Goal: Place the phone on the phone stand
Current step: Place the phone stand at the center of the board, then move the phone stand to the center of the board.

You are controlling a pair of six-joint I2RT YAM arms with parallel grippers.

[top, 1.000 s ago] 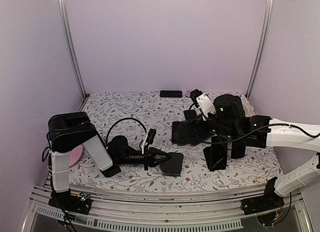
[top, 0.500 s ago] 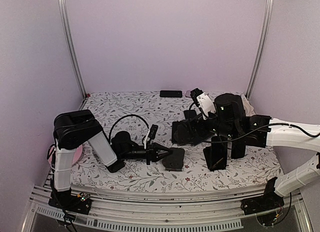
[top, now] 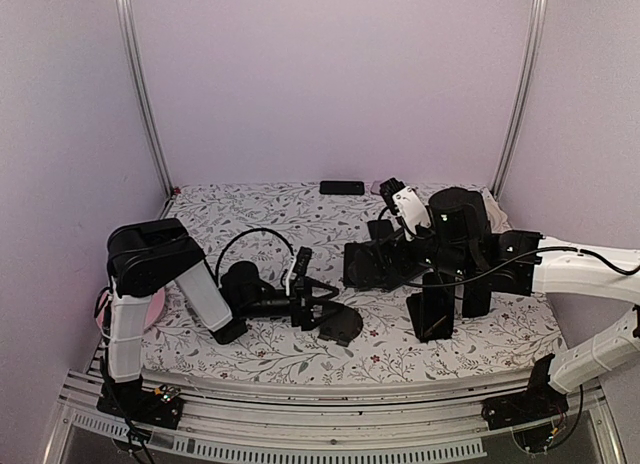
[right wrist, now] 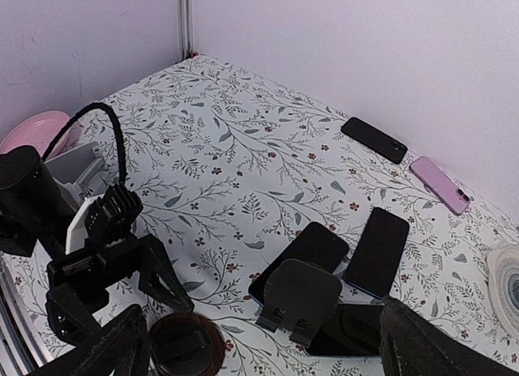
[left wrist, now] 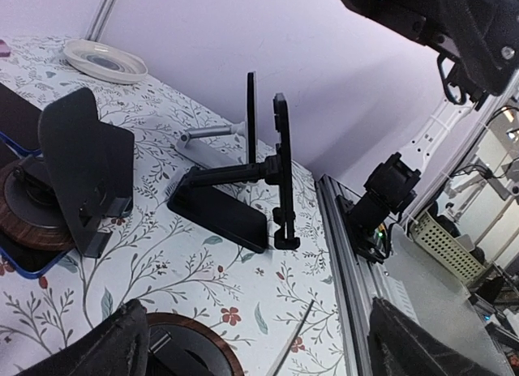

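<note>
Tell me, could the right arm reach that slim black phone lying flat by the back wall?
Probably yes: the slim black phone lies flat and uncovered, nothing tall stands near it, and the right arm's fingers are open.

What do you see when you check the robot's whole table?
Surface: flowery cloth, lying flat.
Job's things: blue-edged phone flat under a dark stand, not on it; round stand by the jaws of the left arm.
Clutter: black phone, pink phone, pink plate, white dish.
Jaws: left arm wide open, empty; right arm wide open, empty.
Cables: black cable loops above left arm.
Surroundings: lilac walls, metal posts.
</note>
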